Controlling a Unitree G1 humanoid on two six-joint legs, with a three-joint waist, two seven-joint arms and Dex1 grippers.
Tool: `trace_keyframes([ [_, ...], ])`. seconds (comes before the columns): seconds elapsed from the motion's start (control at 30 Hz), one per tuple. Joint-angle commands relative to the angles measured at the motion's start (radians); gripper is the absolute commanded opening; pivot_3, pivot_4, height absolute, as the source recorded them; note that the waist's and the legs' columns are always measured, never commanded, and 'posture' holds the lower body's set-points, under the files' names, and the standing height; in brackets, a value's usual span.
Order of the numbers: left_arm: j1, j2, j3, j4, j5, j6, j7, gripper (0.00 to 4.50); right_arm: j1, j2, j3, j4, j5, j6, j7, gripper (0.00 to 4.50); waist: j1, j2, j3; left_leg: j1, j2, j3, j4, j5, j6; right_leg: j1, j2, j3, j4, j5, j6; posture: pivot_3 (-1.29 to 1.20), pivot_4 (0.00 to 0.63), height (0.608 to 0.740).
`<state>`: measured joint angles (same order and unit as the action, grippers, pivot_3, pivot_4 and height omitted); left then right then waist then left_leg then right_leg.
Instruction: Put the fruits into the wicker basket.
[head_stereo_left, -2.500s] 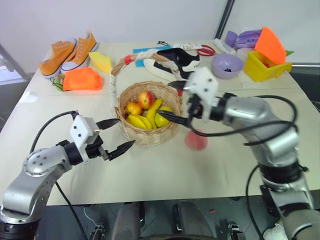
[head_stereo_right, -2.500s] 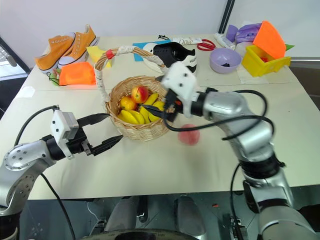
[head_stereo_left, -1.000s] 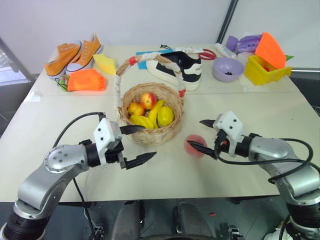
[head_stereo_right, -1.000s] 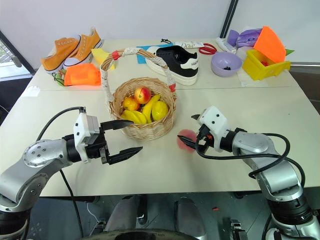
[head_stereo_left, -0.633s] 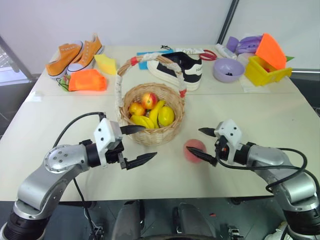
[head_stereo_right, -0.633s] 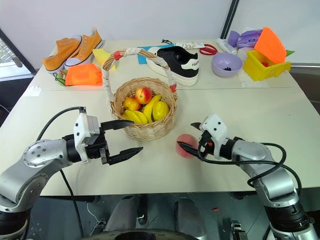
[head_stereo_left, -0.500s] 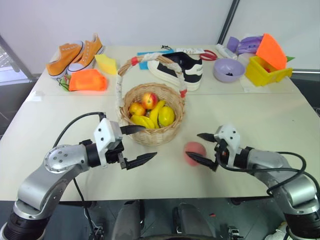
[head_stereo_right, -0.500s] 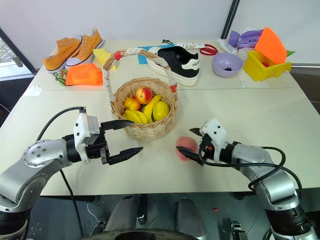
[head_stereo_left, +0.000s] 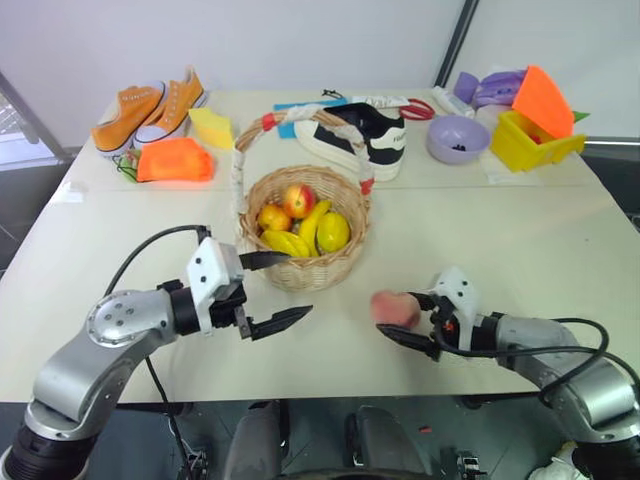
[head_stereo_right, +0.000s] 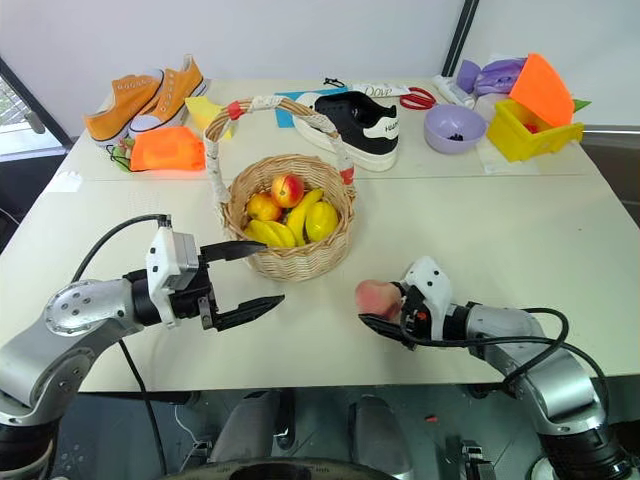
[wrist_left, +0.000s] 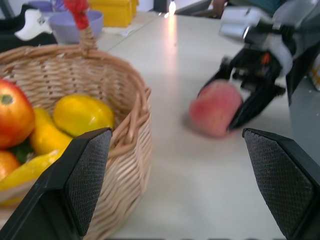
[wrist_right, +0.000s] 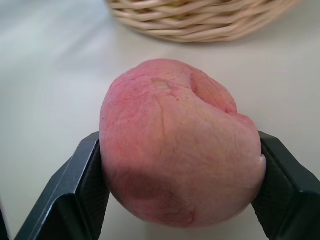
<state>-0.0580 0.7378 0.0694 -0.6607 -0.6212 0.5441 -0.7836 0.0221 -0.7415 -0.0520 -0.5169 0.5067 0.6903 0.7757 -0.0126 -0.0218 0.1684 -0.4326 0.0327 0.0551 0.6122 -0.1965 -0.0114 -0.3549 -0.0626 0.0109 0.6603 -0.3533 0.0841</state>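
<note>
The round pinkish-red peach (wrist_right: 180, 150) lies on the table in front of and to the right of the wicker basket (head_stereo_left: 300, 272). My right gripper (head_stereo_left: 398, 318) is shut on it, one black finger (wrist_right: 82, 185) pressed against each side. A glossy yellow lemon-shaped fruit (head_stereo_left: 333, 231) lies in the basket with bananas and other round fruit. My left gripper (head_stereo_left: 300, 282) is open and empty just left of the basket's near wall. The basket's arched handle (head_stereo_left: 238, 165) is wrapped in white with red bands.
Behind the basket lie a black-and-white shoe (head_stereo_left: 360, 140), an orange cloth bundle (head_stereo_left: 170, 160) and a pair of orange sneakers (head_stereo_left: 145, 105). At the far right stand a purple bowl (head_stereo_left: 456, 138) and a yellow bin (head_stereo_left: 530, 140). Bare tabletop (head_stereo_left: 520, 240) stretches to the right of the peach.
My right gripper has dropped and drawn back toward the table's near edge, and its fingers have closed onto the peach. The left arm has moved a little to the right.
</note>
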Motion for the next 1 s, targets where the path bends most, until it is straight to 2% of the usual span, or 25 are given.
trace_keyframes([
  [0.03, 0.025, 0.038, 0.100, 0.025, 0.001, -0.022, -0.021, 4.50, -0.188, 0.004, -0.060, -0.136, 0.118, 0.021, -0.011, 3.16, -0.012, 0.002, 0.001, 0.000, 0.000, 0.000, 0.000, 0.000, 0.000, -0.001, 0.000, 0.000, 0.000, 0.000, 0.000, 0.00, 0.150, 0.733],
  [0.1, 0.041, 0.057, 0.134, 0.052, 0.009, -0.037, -0.038, 4.50, -0.337, 0.037, -0.046, -0.148, 0.155, 0.075, -0.071, 3.16, -0.024, 0.006, 0.003, -0.001, 0.000, 0.000, 0.000, 0.000, 0.000, -0.003, 0.001, 0.001, 0.002, 0.000, 0.000, 0.00, 0.150, 0.733],
  [0.2, 0.056, 0.072, 0.167, 0.087, 0.019, -0.059, -0.055, 4.50, -0.574, 0.113, 0.085, -0.100, 0.083, 0.163, -0.184, 3.16, -0.028, 0.005, 0.003, 0.000, 0.000, -0.001, -0.001, 0.000, 0.000, -0.003, 0.002, 0.000, 0.004, 0.001, 0.001, 0.00, 0.150, 0.733],
  [0.27, 0.058, 0.072, 0.172, 0.097, 0.024, -0.067, -0.058, 4.50, -0.653, 0.150, 0.143, -0.062, 0.045, 0.210, -0.236, 3.16, -0.022, 0.004, 0.003, 0.000, 0.000, -0.001, -0.002, 0.000, 0.000, -0.004, 0.001, 0.000, 0.003, 0.000, 0.000, 0.00, 0.150, 0.733],
  [0.33, 0.058, 0.065, 0.179, 0.103, 0.027, -0.073, -0.053, 4.50, -0.740, 0.231, 0.228, 0.004, -0.004, 0.220, -0.282, 3.16, -0.020, 0.004, 0.002, -0.004, 0.000, -0.002, -0.002, 0.000, -0.001, -0.006, 0.000, -0.001, 0.002, 0.000, 0.000, 0.00, 0.150, 0.733],
  [0.4, 0.060, 0.059, 0.182, 0.102, 0.027, -0.075, -0.046, 4.50, -0.784, 0.278, 0.311, 0.059, -0.070, 0.191, -0.298, 3.16, -0.025, 0.004, 0.002, -0.012, -0.001, -0.001, 0.000, 0.001, -0.001, -0.015, -0.001, -0.001, 0.003, 0.002, 0.002, 0.00, 0.150, 0.733],
  [0.5, 0.063, 0.054, 0.184, 0.098, 0.026, -0.076, -0.039, 4.50, -0.802, 0.307, 0.359, 0.107, -0.130, 0.159, -0.301, 3.16, -0.024, 0.004, 0.002, -0.014, -0.001, -0.001, 0.000, 0.001, -0.001, -0.017, -0.001, -0.002, 0.004, 0.003, 0.004, 0.00, 0.150, 0.733],
  [0.57, 0.068, 0.048, 0.187, 0.090, 0.023, -0.076, -0.029, 4.50, -0.807, 0.317, 0.385, 0.141, -0.173, 0.131, -0.303, 4.19, -0.024, 0.004, 0.002, -0.014, -0.001, -0.001, -0.001, 0.001, -0.001, -0.017, -0.001, -0.002, 0.005, 0.003, 0.004, 0.00, 0.150, 0.733],
  [0.6, 0.072, 0.045, 0.191, 0.084, 0.018, -0.073, -0.023, 4.50, -0.802, 0.313, 0.389, 0.136, -0.185, 0.117, -0.296, 4.47, -0.026, 0.004, 0.002, -0.014, -0.001, -0.001, 0.000, 0.001, -0.001, -0.017, -0.001, -0.002, 0.005, 0.003, 0.004, 0.00, 0.150, 0.733],
  [0.73, 0.088, 0.034, 0.217, 0.070, -0.003, -0.067, -0.009, 4.50, -0.724, 0.249, 0.329, 0.015, -0.183, 0.026, -0.228, 4.47, -0.025, 0.004, 0.002, -0.014, -0.001, 0.000, 0.000, 0.001, 0.000, -0.017, -0.001, -0.003, 0.005, 0.003, 0.004, 0.00, 0.150, 0.733],
  [0.87, 0.077, 0.018, 0.246, 0.064, -0.043, -0.063, 0.002, 4.50, -0.609, 0.159, 0.179, -0.117, -0.030, 0.048, -0.109, 4.47, -0.022, 0.004, 0.002, -0.012, -0.001, -0.001, 0.000, 0.001, 0.000, -0.014, 0.000, -0.004, 0.005, 0.003, 0.005, 0.00, 0.150, 0.733],
  [1.0, 0.046, -0.014, 0.257, 0.062, -0.071, -0.078, 0.020, 4.50, -0.583, 0.182, 0.070, -0.083, -0.008, 0.110, -0.204, 4.47, -0.030, 0.004, 0.002, -0.009, 0.000, -0.001, 0.001, 0.001, 0.000, -0.011, 0.000, -0.004, 0.005, 0.003, 0.005, 0.00, 0.150, 0.733],
])
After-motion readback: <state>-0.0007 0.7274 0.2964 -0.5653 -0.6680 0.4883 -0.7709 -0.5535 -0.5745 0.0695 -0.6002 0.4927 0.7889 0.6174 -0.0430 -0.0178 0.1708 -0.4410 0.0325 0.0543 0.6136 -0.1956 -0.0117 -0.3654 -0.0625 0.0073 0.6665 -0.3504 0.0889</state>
